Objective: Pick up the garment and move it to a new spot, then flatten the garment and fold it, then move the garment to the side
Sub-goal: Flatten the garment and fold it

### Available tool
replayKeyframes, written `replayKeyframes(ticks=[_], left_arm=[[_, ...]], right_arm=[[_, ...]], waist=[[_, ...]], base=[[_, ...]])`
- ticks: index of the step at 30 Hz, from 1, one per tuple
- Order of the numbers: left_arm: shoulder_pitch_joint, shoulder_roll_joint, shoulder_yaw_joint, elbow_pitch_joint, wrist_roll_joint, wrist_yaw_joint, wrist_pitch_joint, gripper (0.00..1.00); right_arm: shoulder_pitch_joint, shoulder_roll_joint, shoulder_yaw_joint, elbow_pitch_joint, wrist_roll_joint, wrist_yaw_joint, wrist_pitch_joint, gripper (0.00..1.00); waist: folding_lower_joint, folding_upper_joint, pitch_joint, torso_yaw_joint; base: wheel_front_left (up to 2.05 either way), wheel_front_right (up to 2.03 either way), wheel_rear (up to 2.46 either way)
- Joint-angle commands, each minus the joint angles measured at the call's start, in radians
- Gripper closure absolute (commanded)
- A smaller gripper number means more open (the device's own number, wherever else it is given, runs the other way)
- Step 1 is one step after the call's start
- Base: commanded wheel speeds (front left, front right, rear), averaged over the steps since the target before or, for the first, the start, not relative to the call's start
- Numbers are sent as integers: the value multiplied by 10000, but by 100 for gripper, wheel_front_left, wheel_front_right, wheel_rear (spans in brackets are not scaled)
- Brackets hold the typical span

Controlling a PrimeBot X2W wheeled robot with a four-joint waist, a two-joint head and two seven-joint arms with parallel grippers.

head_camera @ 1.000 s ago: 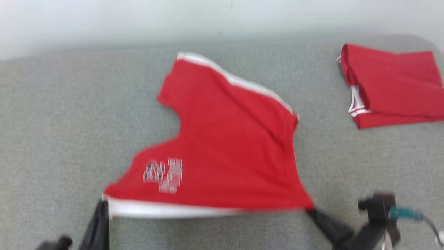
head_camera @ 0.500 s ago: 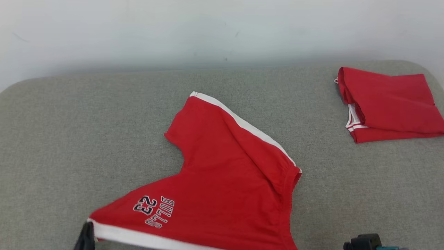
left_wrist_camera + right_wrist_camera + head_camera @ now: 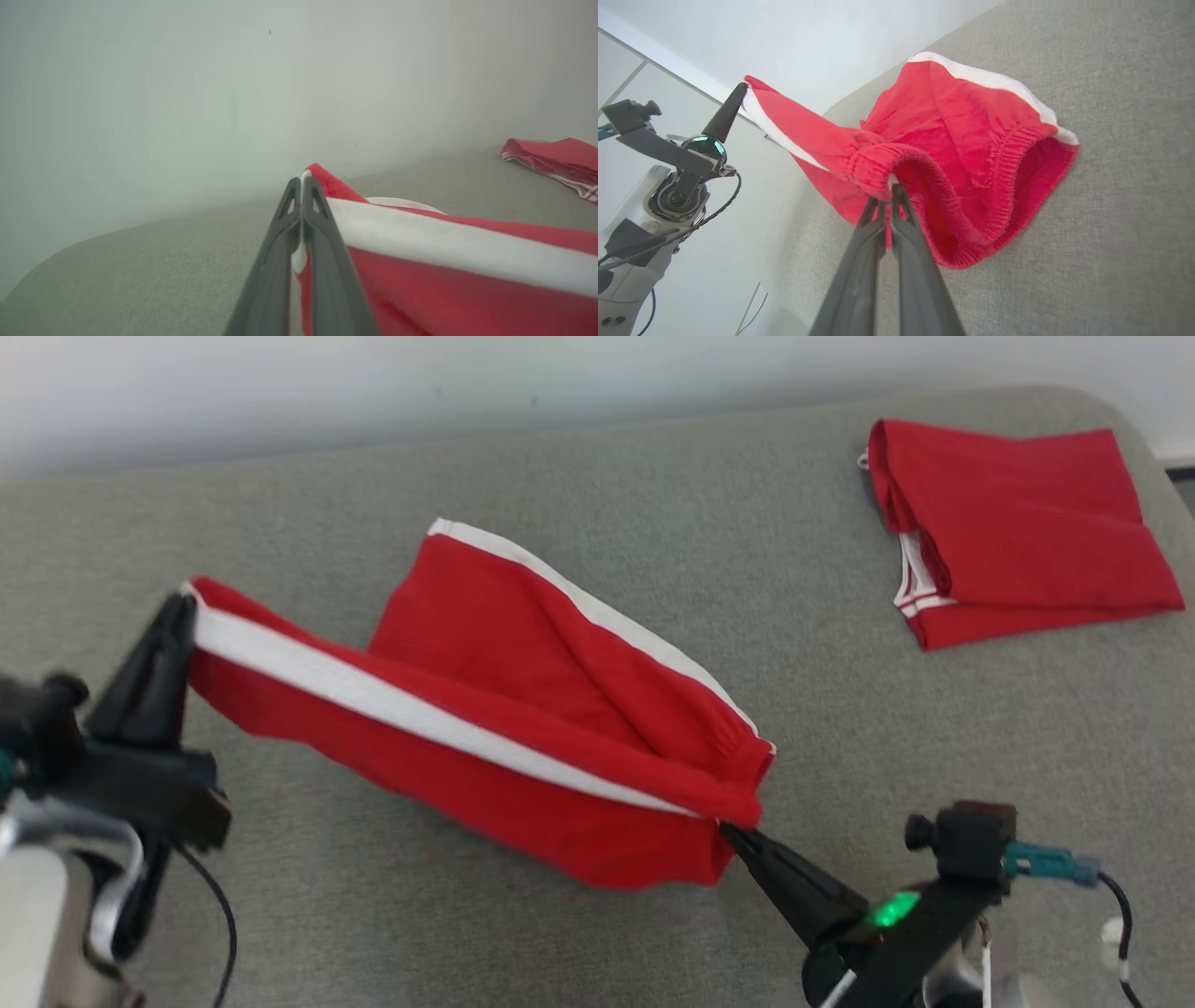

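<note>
**Head view:** high, looking forward and down on the grey padded surface (image 3: 280, 915), wall (image 3: 373, 392) at 12 o'clock.
**Left wrist view:** low, close along the left hand (image 3: 301, 181), facing the wall.
**Right wrist view:** close along the right hand (image 3: 888, 190), tilted.
All share the garment (image 3: 523, 691); the first two share the folded red cloth (image 3: 1018, 513).

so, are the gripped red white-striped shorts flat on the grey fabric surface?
No, left gripper and right gripper each pinch an end, holding part of the red shorts raised.
</note>
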Motion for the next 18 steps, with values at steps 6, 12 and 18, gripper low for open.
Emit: replayKeyframes(ticks=[6, 12, 18], left_arm=[[-2191, 727, -940, 1440, -197, -49, 571, 100], [-3563, 1093, -2259, 2700, -610, -45, 740, 100], [-4714, 1244, -3287, 3762, -894, -47, 532, 100]], right_arm=[[-1267, 466, 113, 610, -76, 0, -563, 100], [-1829, 740, 168, 1011, -24, 0, -976, 100], [-2157, 942, 166, 1241, 14, 0, -1335, 100]], waist=[[-2, -1, 1804, -1342], [-2, -1, 2378, -1758], [-2, -1, 2630, -1958]], base=[[0, 0, 0], [0, 0, 0], [0, 0, 0]])
